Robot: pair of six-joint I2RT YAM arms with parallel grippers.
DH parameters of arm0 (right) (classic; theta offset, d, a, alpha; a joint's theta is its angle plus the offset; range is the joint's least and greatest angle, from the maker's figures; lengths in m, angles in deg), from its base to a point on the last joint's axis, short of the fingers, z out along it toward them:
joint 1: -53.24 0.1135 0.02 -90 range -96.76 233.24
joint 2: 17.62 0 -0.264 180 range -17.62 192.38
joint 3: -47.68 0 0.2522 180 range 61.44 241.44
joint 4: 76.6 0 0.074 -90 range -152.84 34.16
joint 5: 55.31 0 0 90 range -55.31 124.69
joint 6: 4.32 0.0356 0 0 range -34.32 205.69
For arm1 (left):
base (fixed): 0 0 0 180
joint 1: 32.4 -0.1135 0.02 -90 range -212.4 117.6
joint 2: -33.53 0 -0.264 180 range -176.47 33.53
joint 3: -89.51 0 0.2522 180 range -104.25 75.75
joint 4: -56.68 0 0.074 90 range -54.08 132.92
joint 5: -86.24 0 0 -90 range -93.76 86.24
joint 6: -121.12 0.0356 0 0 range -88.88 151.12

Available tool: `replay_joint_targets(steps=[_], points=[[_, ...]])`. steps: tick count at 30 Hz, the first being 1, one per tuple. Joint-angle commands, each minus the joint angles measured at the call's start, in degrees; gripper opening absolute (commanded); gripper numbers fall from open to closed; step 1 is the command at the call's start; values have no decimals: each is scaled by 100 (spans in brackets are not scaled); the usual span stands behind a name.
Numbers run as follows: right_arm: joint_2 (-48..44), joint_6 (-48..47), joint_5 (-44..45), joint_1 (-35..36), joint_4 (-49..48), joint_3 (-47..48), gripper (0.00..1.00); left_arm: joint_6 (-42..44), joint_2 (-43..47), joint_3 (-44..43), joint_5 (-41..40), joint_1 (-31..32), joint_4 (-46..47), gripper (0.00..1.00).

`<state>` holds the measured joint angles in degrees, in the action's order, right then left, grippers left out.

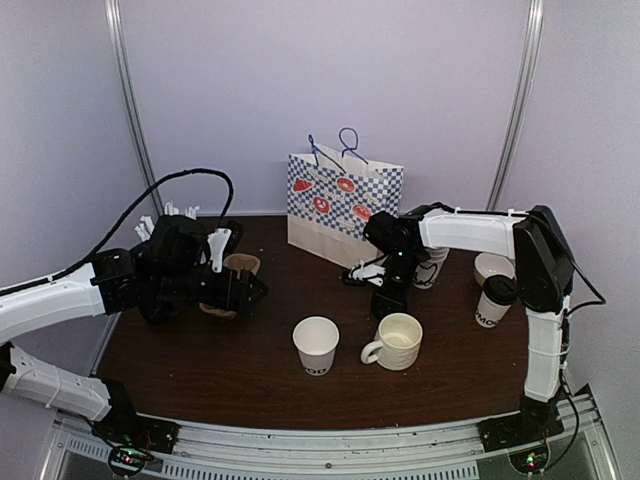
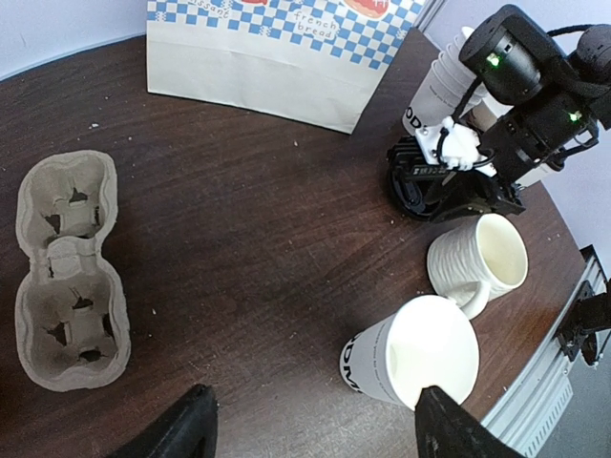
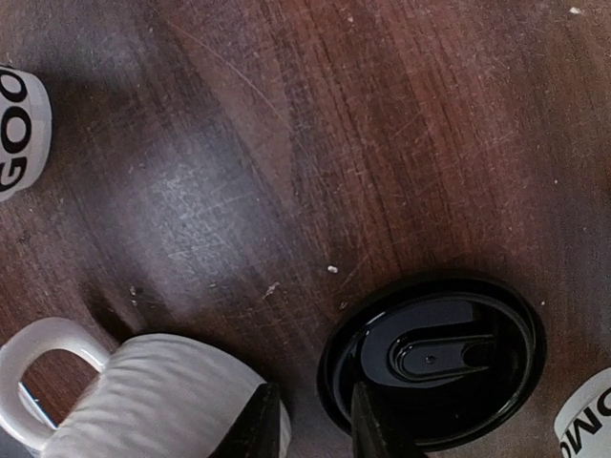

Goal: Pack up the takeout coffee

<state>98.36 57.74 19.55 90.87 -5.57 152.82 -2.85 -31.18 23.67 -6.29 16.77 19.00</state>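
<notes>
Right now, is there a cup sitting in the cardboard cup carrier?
No, the left wrist view shows both pockets of the cardboard cup carrier empty.

Right gripper (image 3: pixel 310 393) cut off by its wrist view's bottom edge — cup carrier (image 1: pixel 242 263) mostly hidden overhead.

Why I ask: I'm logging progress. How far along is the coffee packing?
Done: nothing yet; the carrier sits empty. In hand: the right gripper, open, is low beside a loose black lid next to the mug, not gripping it. The left gripper is open and empty near the carrier. Left: the open cup and the second cup, far right, both need packing.
</notes>
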Motion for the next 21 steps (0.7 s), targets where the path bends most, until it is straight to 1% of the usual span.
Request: replay_joint_targets(steps=[1,2,4,14,17,21], points=[[2,122,-75,32,-38,-147,34,36,-10,-27,49,-30,272,75],[21,122,-48,39,-67,-180,37,35,-13,-11,49,-30,289,75],[73,129,36,47,-98,-204,39,24,-34,12,58,-30,321,75],[315,282,308,50,-299,-197,34,-4,-91,66,94,-30,396,75],[400,318,423,51,-348,-160,32,17,-95,66,85,-30,390,75],[395,355,693,52,-492,-110,23,5,-109,74,91,-30,406,75]])
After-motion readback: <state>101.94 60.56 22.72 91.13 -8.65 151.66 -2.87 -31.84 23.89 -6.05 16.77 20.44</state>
